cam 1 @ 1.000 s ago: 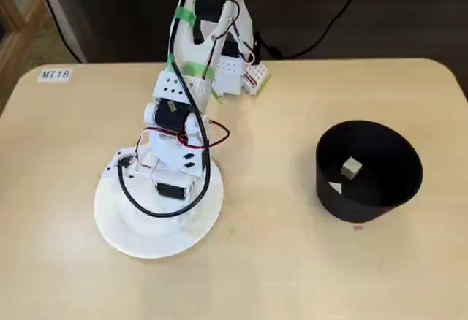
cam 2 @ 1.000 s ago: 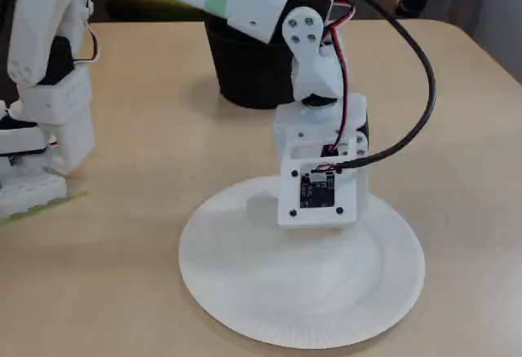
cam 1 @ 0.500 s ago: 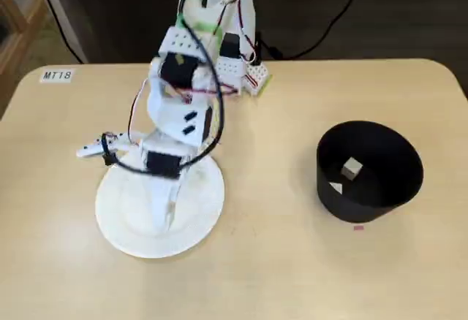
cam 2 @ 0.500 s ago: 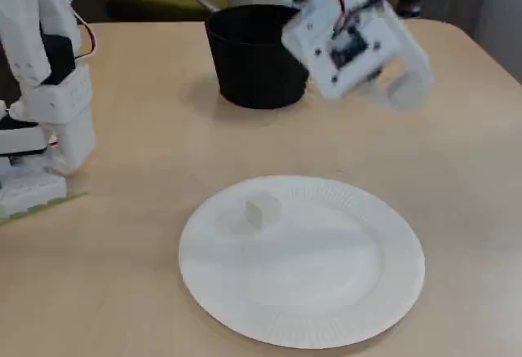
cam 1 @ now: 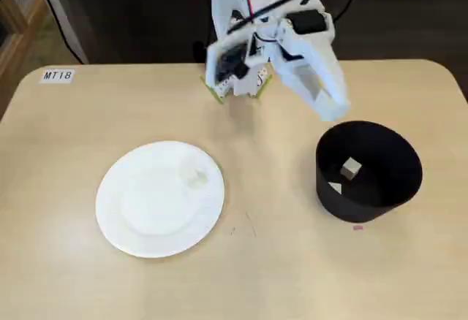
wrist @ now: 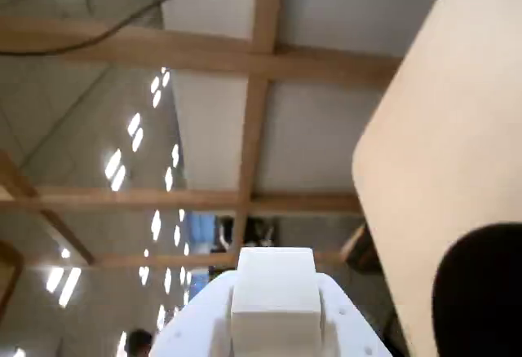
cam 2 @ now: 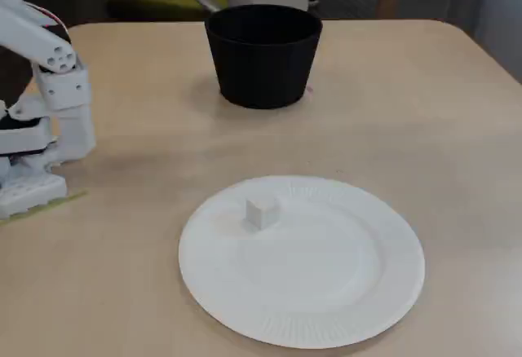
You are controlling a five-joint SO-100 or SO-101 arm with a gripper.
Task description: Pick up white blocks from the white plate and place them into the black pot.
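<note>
Mid-transfer: two white blocks (cam 1: 351, 167) lie in the black pot (cam 1: 369, 188) at right, one remains on the white plate (cam 1: 124, 225) at left, and the gripper (cam 1: 333, 108), closed on another white block, must next carry it to the pot.

bare table (cam 1: 278, 188) between plate (cam 1: 117, 221), pot (cam 1: 395, 188)

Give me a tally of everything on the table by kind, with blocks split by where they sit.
White blocks in the black pot: 2
White blocks on the white plate: 1
Plates: 1
Pots: 1
Total: 5
</note>
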